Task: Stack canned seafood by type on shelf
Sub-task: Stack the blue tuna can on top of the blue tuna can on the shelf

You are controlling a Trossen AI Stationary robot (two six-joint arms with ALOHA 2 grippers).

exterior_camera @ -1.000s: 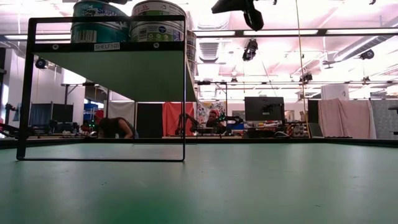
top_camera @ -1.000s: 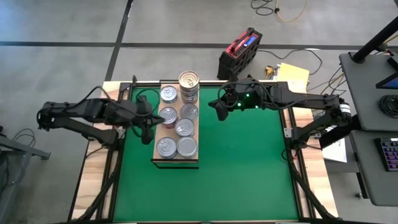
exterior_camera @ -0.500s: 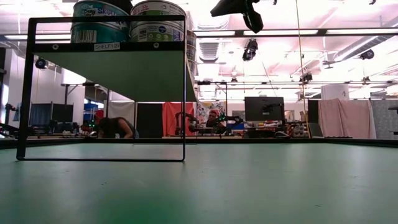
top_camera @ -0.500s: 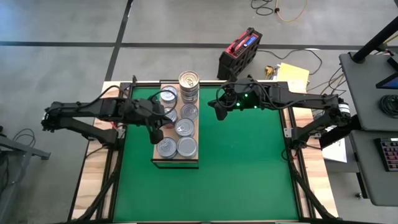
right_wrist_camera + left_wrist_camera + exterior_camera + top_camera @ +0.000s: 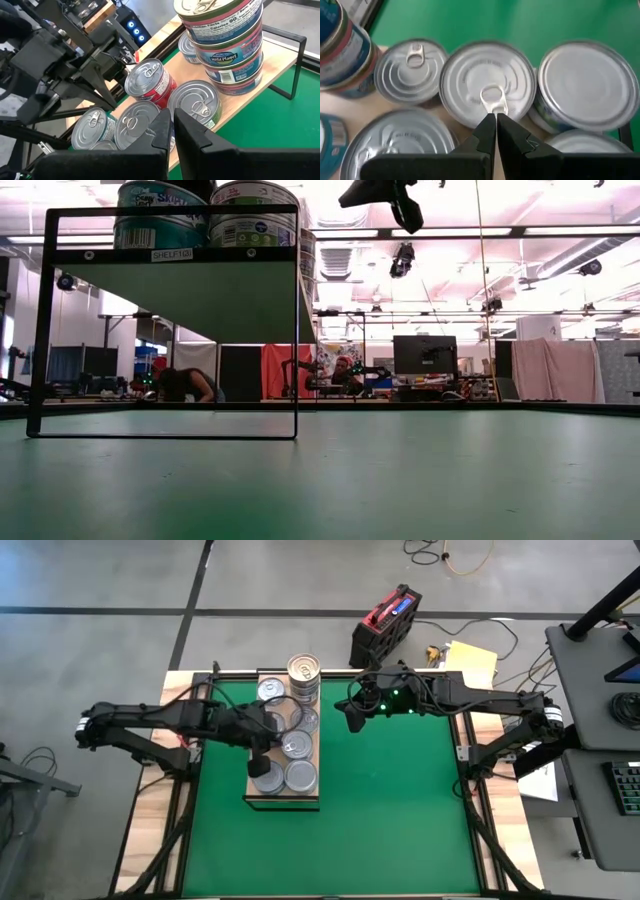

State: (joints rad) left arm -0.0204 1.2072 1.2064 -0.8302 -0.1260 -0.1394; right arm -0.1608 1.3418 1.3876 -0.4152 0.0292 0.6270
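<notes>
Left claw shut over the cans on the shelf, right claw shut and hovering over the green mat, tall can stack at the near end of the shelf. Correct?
Not quite: the high view shows the tall can stack at the far end of the shelf, not the near end. The rest holds: left claw shut over the cans, right claw shut over the green mat.

**Arm hardware, visual check**

Both arms matte black, slim segmented links, chunky joint housings. Loose black cables loop along each arm. Right arm has green indicator LEDs lit near the wrist. Left pincer (image 5: 496,116): two flat black tapered fingers, blocky black carriage behind them. Right pincer (image 5: 171,116): same pattern, angular black fingers with chamfered edges. No markings readable.
</notes>
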